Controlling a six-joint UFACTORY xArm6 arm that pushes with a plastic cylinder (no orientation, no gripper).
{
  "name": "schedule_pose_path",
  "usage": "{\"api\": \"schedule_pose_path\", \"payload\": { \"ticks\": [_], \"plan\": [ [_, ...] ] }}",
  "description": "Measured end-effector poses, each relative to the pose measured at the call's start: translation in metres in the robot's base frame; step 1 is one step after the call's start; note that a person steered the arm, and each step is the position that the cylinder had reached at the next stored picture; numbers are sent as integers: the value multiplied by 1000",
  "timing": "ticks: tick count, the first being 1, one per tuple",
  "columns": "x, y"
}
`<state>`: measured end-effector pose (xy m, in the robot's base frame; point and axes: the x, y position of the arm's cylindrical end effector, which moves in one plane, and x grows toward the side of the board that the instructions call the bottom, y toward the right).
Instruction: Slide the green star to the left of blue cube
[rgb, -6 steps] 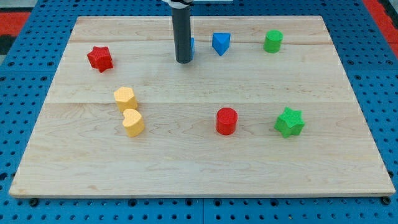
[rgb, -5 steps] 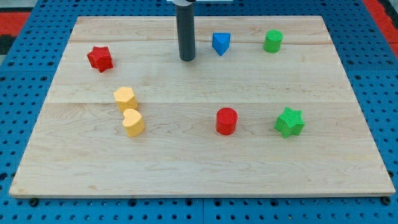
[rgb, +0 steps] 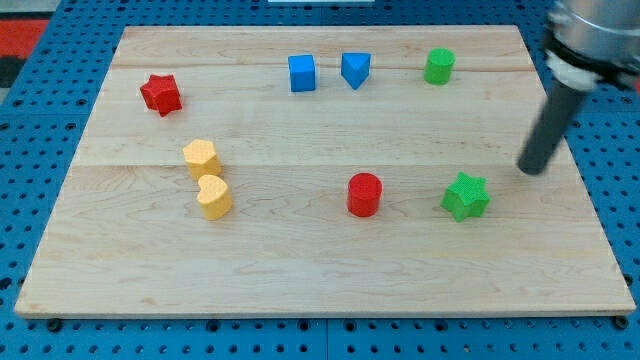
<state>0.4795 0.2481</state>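
Just my tip (rgb: 533, 170) upper-right of green star (rgb: 465, 196)

My tip (rgb: 534, 168) stands near the right edge of the wooden board (rgb: 320, 280), just up and to the right of the green star (rgb: 465, 196), not touching it. The red cylinder (rgb: 365, 194) is left of the star. Near the view's top stand the blue cube (rgb: 302, 73), the blue triangle (rgb: 355, 69) and the green cylinder (rgb: 438, 66) in a row. The red star (rgb: 160, 93) is at upper left. Two yellow blocks (rgb: 207, 177) touch each other at the left.
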Motion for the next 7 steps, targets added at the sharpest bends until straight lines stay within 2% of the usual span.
{"api": "schedule_pose_path", "payload": {
  "ticks": [1,2,3,5,6,7],
  "plan": [
    [42,-11],
    [41,-68],
    [25,-128],
    [-10,-133],
    [-16,-172],
    [-27,-174]
  ]
}}
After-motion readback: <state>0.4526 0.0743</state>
